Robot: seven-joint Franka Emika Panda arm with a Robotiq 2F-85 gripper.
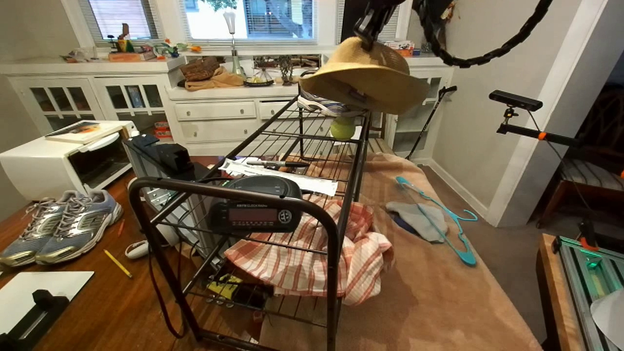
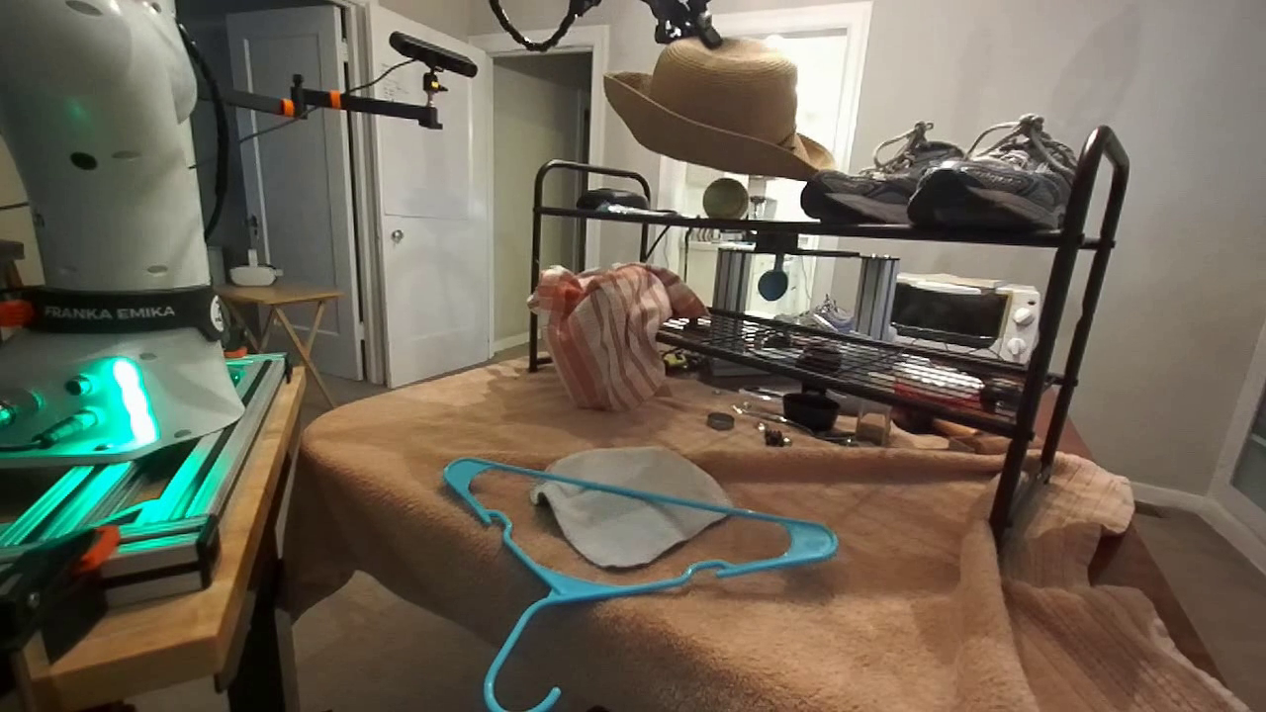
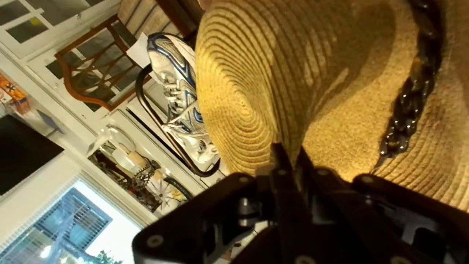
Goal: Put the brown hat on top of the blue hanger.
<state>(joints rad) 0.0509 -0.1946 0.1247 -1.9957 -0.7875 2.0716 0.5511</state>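
Note:
The brown hat (image 1: 363, 73) hangs in the air over the far part of the rack's top shelf. It also shows in an exterior view (image 2: 727, 94), brim down and slightly tilted. In the wrist view its woven crown (image 3: 234, 95) fills the upper right. My gripper (image 3: 289, 154) is shut on a pinched fold of the crown; the gripper also shows at the crown's top in both exterior views (image 1: 368, 41) (image 2: 710, 38). The blue hanger (image 2: 574, 590) lies flat on the blanket, partly over a grey cloth, hook toward the blanket's edge. It also shows in an exterior view (image 1: 467, 256), away from the hat.
A black wire rack (image 1: 234, 187) stands beside the hanger. It bears shoes (image 2: 989, 193), a tennis ball (image 1: 342, 128) and a clock radio (image 1: 258, 217). The hat's brim is close to a shoe. A striped cloth (image 2: 608, 346) hangs there. A grey cloth (image 2: 633, 524) lies on the brown blanket (image 2: 841, 633).

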